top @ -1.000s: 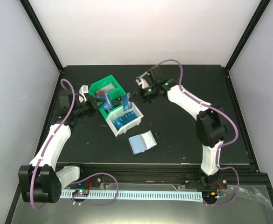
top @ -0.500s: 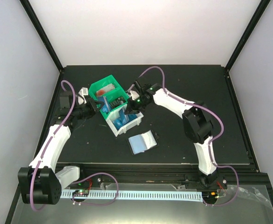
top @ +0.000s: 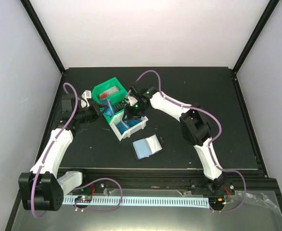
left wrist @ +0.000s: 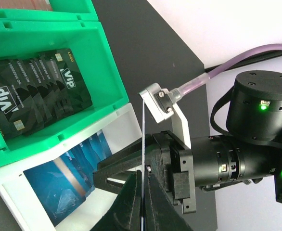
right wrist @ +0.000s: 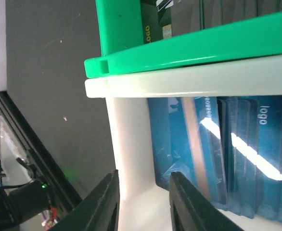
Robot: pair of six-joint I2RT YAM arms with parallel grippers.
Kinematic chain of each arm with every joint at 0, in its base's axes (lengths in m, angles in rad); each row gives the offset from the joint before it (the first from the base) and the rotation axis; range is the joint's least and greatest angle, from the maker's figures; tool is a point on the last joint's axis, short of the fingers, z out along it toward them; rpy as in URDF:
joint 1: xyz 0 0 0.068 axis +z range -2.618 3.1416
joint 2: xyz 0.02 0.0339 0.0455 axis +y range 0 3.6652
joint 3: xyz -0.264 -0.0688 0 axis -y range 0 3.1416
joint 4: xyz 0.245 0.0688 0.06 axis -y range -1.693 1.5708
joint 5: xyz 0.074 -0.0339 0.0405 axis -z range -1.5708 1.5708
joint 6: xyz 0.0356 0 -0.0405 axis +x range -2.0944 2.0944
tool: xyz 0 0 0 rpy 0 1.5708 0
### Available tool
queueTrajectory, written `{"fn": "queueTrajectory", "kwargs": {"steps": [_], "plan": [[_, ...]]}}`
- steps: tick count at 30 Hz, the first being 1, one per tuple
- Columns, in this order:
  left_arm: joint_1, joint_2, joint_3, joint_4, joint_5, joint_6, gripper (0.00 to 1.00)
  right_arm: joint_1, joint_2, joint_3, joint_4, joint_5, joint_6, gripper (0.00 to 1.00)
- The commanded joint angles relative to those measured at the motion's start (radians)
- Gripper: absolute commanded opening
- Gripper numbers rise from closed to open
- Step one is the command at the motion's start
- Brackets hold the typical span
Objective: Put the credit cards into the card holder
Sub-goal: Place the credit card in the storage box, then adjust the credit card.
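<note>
1. The left gripper [top: 99,110] sits at 9 o'clock from the two bins. Its jaws are closed on one credit card [left wrist: 143,134]. The card stands upright and appears edge-on in the left wrist view.
2. The green bin [top: 101,89] holds a row of black cards [left wrist: 40,91].
3. The white bin [top: 141,126] touches the green bin at its 5 o'clock side. It holds a stack of blue credit cards [right wrist: 237,154] with pale print.
4. The right gripper [right wrist: 142,180] is lowered over the white bin at the corner nearest the green bin. Its jaws are spread apart and grip nothing. One finger is at the bin's end wall and the other is above the blue stack. Contact with the cards cannot be determined.
5. The card holder [top: 146,146] lies open on the table [top: 198,91], pale sleeves facing up. It is at 5 o'clock from the white bin, near it but apart, and clear of both grippers.
</note>
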Motion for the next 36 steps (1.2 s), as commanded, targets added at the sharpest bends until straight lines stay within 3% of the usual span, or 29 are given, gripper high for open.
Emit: {"fn": "queueTrajectory", "kwargs": {"steps": [1,10,14,18,24,30,36], "plan": [[0.003,-0.027,0.027,0.003,0.04,0.002,0.02,-0.002,-0.014,0.046,-0.06,0.07,-0.031,0.36],[-0.011,-0.041,0.018,0.05,0.113,-0.022,0.01,-0.012,-0.208,-0.046,-0.011,0.152,-0.032,0.54],[-0.033,-0.058,0.019,0.101,0.166,-0.053,0.02,-0.051,-0.368,-0.198,0.157,0.052,0.03,0.6],[-0.076,-0.064,0.02,0.191,0.223,-0.133,0.02,-0.101,-0.529,-0.382,0.441,-0.112,0.177,0.67],[-0.155,-0.058,0.023,0.368,0.258,-0.33,0.01,-0.106,-0.597,-0.434,0.616,-0.252,0.321,0.7],[-0.216,-0.058,0.022,0.475,0.254,-0.452,0.02,-0.105,-0.626,-0.489,0.705,-0.305,0.406,0.57],[-0.254,-0.072,0.003,0.484,0.219,-0.46,0.02,-0.106,-0.666,-0.552,0.759,-0.323,0.45,0.2]]}}
